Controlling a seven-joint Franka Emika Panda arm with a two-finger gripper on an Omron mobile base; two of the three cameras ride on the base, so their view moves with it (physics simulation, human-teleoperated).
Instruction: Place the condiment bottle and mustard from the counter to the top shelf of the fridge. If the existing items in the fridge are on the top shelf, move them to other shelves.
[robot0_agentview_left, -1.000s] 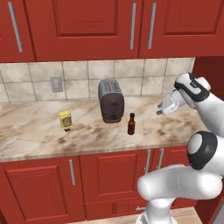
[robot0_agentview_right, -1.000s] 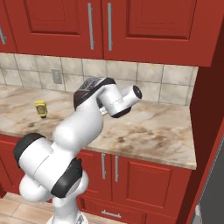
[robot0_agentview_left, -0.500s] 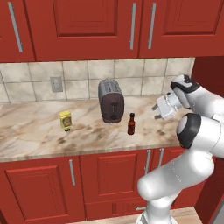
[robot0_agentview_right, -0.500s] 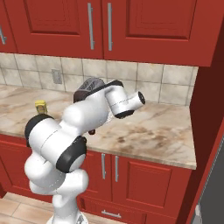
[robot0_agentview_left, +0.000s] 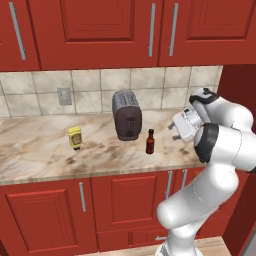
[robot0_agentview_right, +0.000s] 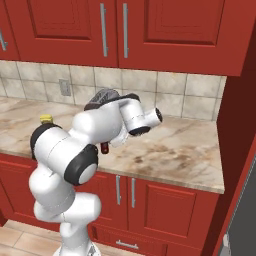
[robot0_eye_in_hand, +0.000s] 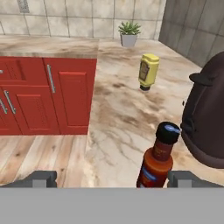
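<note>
On the table (robot0_agentview_left: 45, 155), the mustard (robot0_agentview_left: 75, 137) stands mid-surface, then the toaster (robot0_agentview_left: 126, 114), then the condiment bottle (robot0_agentview_left: 149, 142) near the front edge. The end effector (robot0_eye_in_hand: 113, 178), spread wide and empty, frames the bottle without touching.

No words or numbers can be read. Just right of the toaster (robot0_eye_in_hand: 205, 118), the sauce bottle (robot0_eye_in_hand: 158, 157) bears a blurred blue label, and the mustard (robot0_eye_in_hand: 148, 70) an illegible mark.

Counter layout
On the counter (robot0_agentview_left: 40, 150): mustard (robot0_agentview_left: 75, 137) left, toaster (robot0_agentview_left: 126, 115) middle, bottle (robot0_agentview_left: 149, 142) just right and in front of the toaster.
</note>
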